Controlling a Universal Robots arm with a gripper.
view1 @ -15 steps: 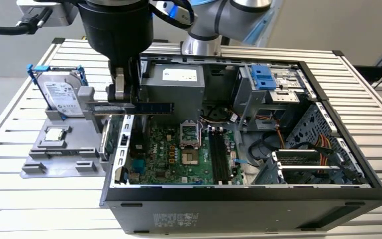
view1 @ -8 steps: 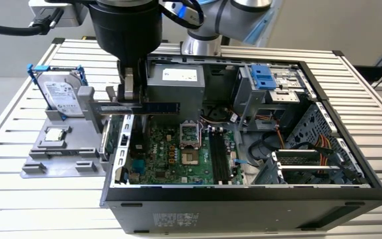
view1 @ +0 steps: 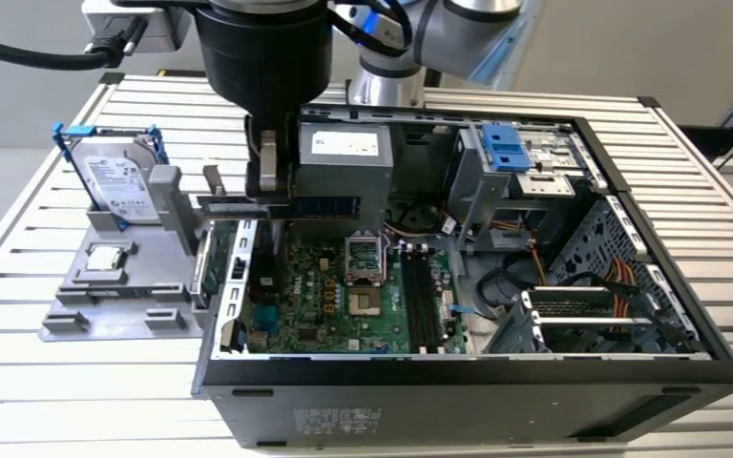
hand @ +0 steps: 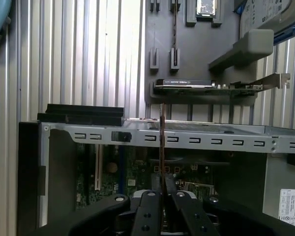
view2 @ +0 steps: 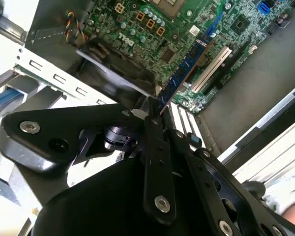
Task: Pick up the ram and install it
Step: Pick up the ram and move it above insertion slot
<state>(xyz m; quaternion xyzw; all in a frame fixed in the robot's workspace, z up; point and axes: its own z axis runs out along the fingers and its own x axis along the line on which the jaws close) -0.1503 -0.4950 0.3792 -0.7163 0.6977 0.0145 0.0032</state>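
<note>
Above the open computer case (view1: 469, 401), we see the ram (view1: 328, 203) clamped in the end effector (view1: 264, 186), sticking out toward 3 o'clock in the exterior view; the black slots (view1: 420, 296) sit at 4 o'clock from it, running 12 to 6.

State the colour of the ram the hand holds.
The ram is dark blue, clearest in the second wrist view.

Case wall (hand: 196, 141) (slotted) near gripper (hand: 162, 186)
</note>
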